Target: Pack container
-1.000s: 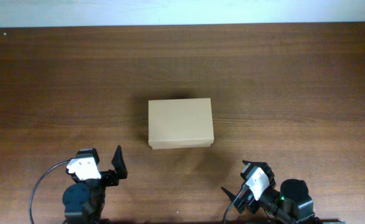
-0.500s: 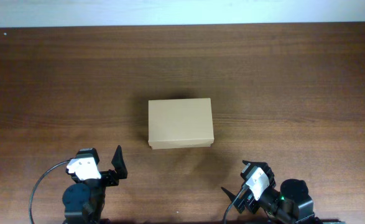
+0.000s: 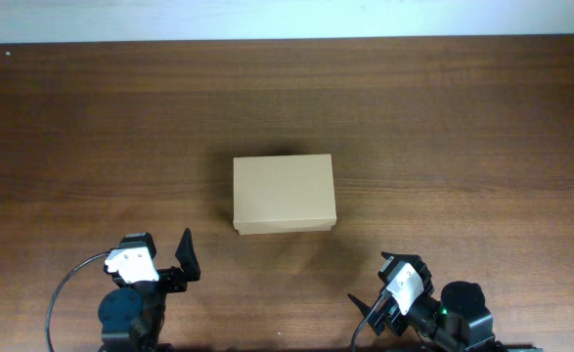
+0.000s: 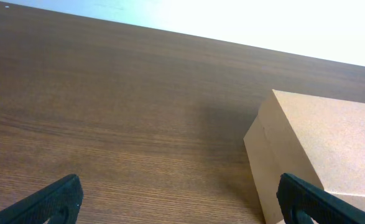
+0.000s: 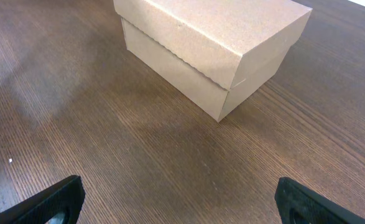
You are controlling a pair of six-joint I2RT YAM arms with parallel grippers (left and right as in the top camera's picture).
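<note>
The container (image 3: 284, 194) is a tan cardboard box with its fitted lid closed, standing at the middle of the dark wooden table. It also shows at the right of the left wrist view (image 4: 319, 143) and at the top of the right wrist view (image 5: 213, 43). My left gripper (image 3: 174, 266) (image 4: 179, 202) is open and empty near the front edge, left of the box. My right gripper (image 3: 375, 298) (image 5: 179, 202) is open and empty near the front edge, right of the box. Both are well short of the box. No stationery items are in view.
The wooden table (image 3: 463, 127) runs to a pale wall edge at the back. A black cable (image 3: 66, 284) loops beside the left arm's base.
</note>
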